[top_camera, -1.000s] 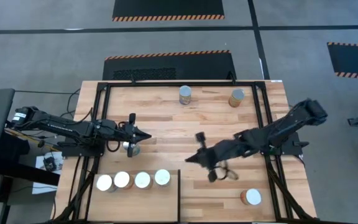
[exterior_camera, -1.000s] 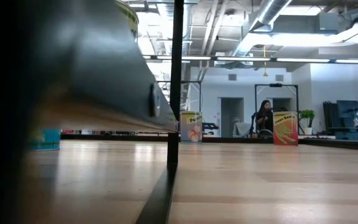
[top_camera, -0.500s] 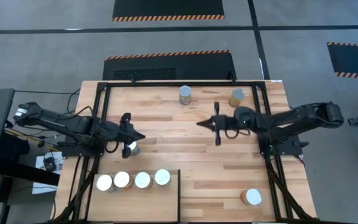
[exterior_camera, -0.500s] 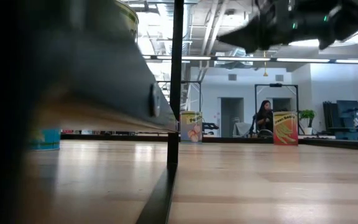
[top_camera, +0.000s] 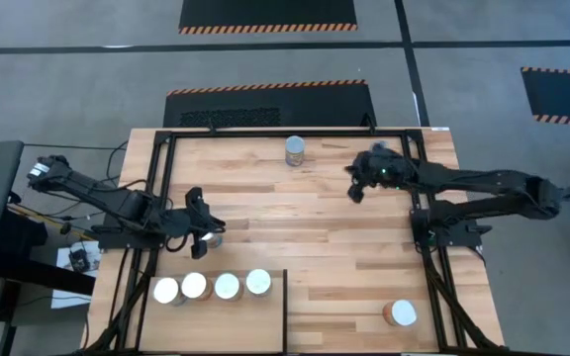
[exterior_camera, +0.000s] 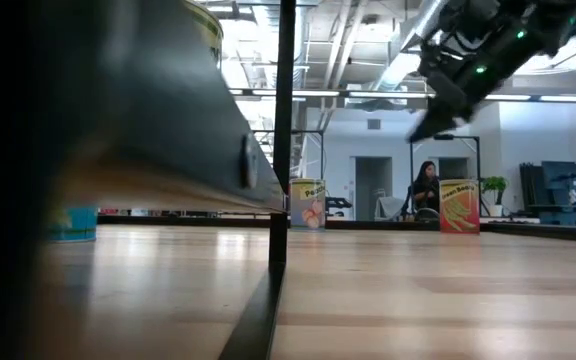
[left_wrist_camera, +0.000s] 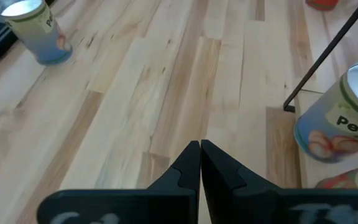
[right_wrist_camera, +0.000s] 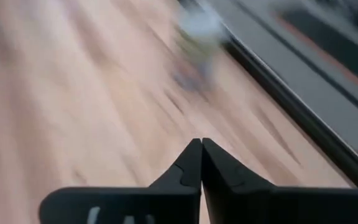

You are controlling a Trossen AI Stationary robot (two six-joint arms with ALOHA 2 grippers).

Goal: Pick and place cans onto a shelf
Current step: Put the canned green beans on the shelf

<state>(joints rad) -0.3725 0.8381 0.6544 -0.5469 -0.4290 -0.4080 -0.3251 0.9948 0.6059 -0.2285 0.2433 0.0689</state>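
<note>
I had the right gripper (top_camera: 354,190) pinched shut and empty at the frame's upper right, presumably lining up on a far can there. The left gripper (top_camera: 209,226) waited closed at middle left. Four cans (top_camera: 212,287) stood in a row on the shelf (top_camera: 265,331), lower left; another can (top_camera: 295,151) sat top centre.

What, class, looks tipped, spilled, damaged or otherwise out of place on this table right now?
Nothing stands out. Four cans stand upright in a row at the near left, with loose upright cans at the back edge and near right. Both the left gripper and the right gripper are shut and empty.
</note>
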